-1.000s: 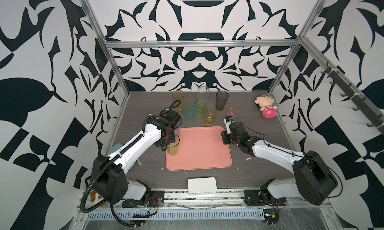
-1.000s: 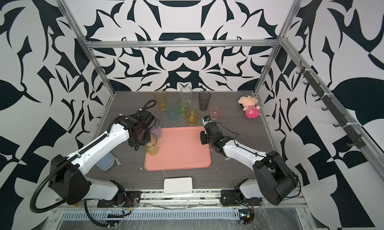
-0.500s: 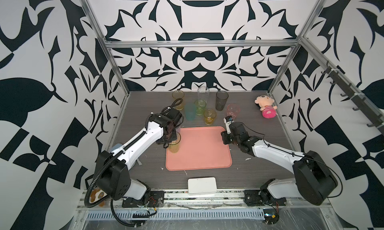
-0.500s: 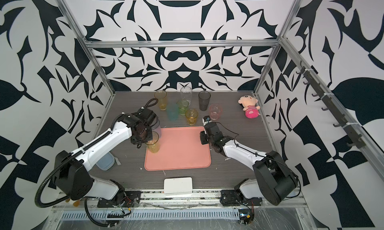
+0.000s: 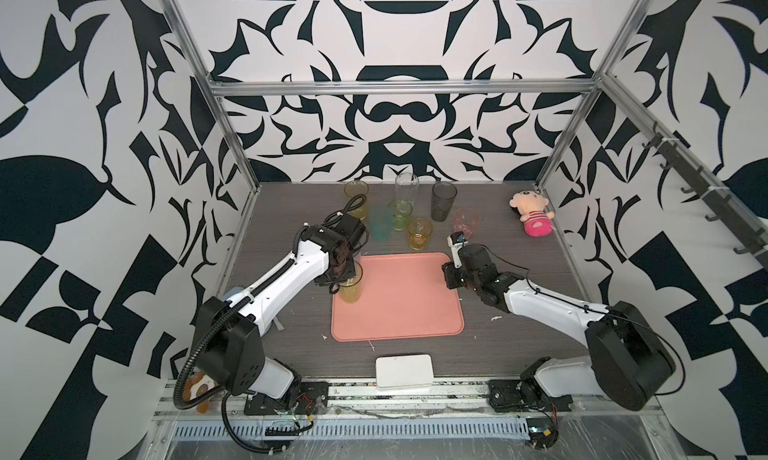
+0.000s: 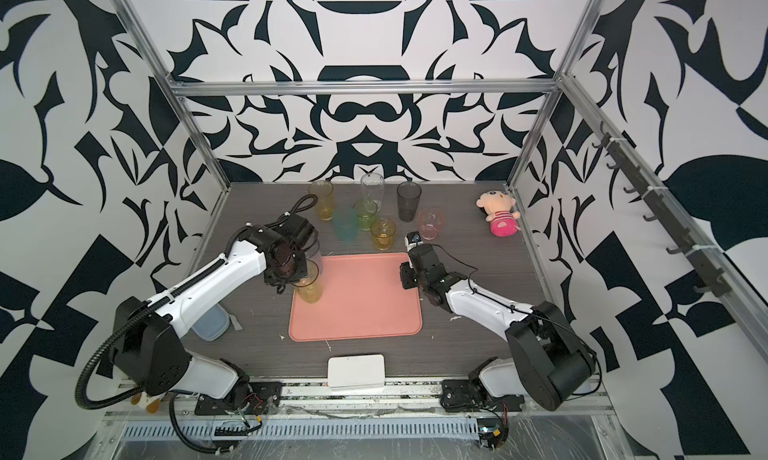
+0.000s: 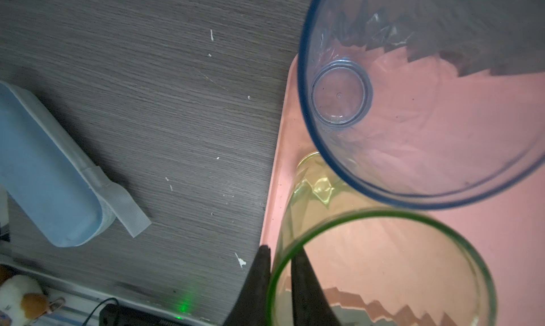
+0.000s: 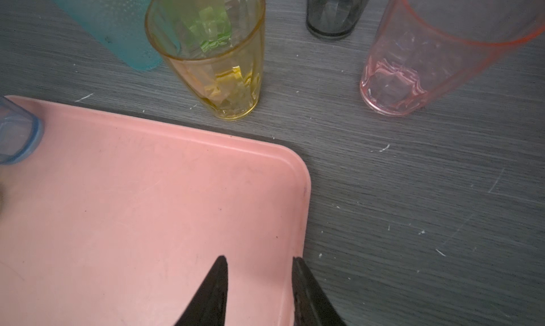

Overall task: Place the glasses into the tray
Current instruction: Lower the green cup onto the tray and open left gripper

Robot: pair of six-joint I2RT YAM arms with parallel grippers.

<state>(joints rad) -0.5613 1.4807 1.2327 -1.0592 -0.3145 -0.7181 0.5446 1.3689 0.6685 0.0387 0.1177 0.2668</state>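
Observation:
The salmon-pink tray (image 5: 399, 308) lies mid-table. A yellow-green glass (image 5: 350, 291) (image 7: 383, 265) stands upright just inside its left edge. My left gripper (image 5: 344, 280) (image 7: 281, 250) is above it, one finger inside the rim and one outside, close on the wall. A blue-grey glass (image 7: 413, 103) (image 8: 14, 138) stands in the tray's far left corner. My right gripper (image 5: 451, 277) (image 8: 259, 258) hangs open and empty over the tray's far right corner. Behind the tray stand amber (image 5: 419, 233), teal (image 5: 380, 225), green (image 5: 400, 214), pink (image 5: 466, 223), smoky grey (image 5: 442, 200), clear (image 5: 405, 187) and tall amber (image 5: 356, 198) glasses.
A small white box (image 5: 404, 370) sits at the table's front edge. A plush doll (image 5: 534, 218) lies at the back right. A pale blue case (image 6: 210, 322) (image 7: 44, 168) lies left of the tray, under my left arm. Metal frame posts edge the table.
My left gripper has shifted slightly back and right with the yellow-green glass, along the tray's left edge. The right arm has not moved.

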